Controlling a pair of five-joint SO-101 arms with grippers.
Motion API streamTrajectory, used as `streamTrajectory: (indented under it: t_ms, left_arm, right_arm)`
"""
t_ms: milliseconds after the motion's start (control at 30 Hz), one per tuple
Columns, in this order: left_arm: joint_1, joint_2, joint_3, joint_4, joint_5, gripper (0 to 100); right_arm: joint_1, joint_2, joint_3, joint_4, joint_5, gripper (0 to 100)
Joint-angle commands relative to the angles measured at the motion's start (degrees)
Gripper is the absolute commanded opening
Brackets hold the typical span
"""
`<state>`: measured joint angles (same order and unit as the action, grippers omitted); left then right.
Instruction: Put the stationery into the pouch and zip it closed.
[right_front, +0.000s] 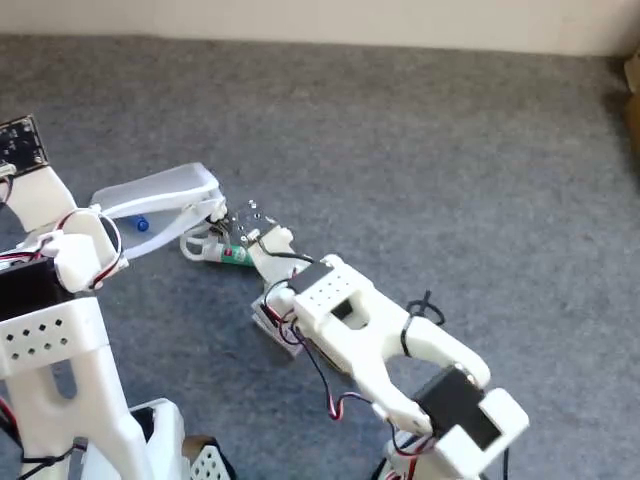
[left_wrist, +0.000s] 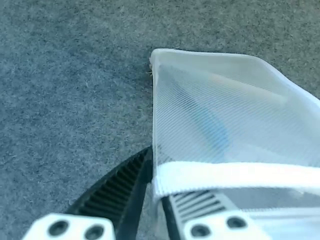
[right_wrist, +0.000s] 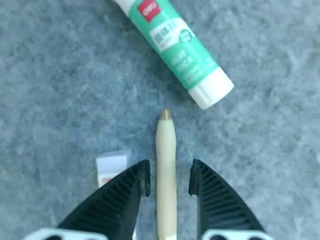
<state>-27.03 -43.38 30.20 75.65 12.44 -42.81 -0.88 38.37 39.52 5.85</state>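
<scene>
one white mesh pouch (left_wrist: 225, 115), a blue item (left_wrist: 212, 130) inside, is pinched by the left hand (left_wrist: 157, 200), just beside one green glue stick (right_wrist: 172, 47). right hand (right_wrist: 168, 167) spread astride one cream pen (right_wrist: 166, 150), one eraser (right_wrist: 111, 167) alongside, on the carpet (right_wrist: 60, 90).

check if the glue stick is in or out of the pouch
Out. The glue stick lies on the carpet, outside the pouch.

Grey carpeted surface (right_front: 450, 150), pale wall strip along its far edge (right_front: 400, 20), brown object at right edge (right_front: 633, 100)
</scene>
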Motion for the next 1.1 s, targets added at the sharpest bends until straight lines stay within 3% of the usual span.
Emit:
streamTrajectory:
  t_ms: [0,133,300,567,1067]
  left_arm:
    - [-0.7,-0.3,-0.4,-1.3,0.6,1]
    - [-0.7,-0.3,-0.4,-1.3,0.6,1]
    - [-0.7,-0.3,-0.3,-1.3,0.6,1]
    - [-0.7,-0.3,-0.3,-1.3,0.6,1]
    - [-0.7,-0.2,-0.3,-1.3,0.6,1]
  right_arm:
    - [1.0,2.9,-4.4,0.5,-0.3,13.0]
    - [2.4,6.5,-7.3,0.7,-0.3,12.5]
    - [3.3,7.8,-7.9,0.7,3.1,0.2]
    - [3.4,7.7,-7.4,1.1,5.3,0.5]
    - [2.9,7.6,-13.3,16.6,5.4,0.5]
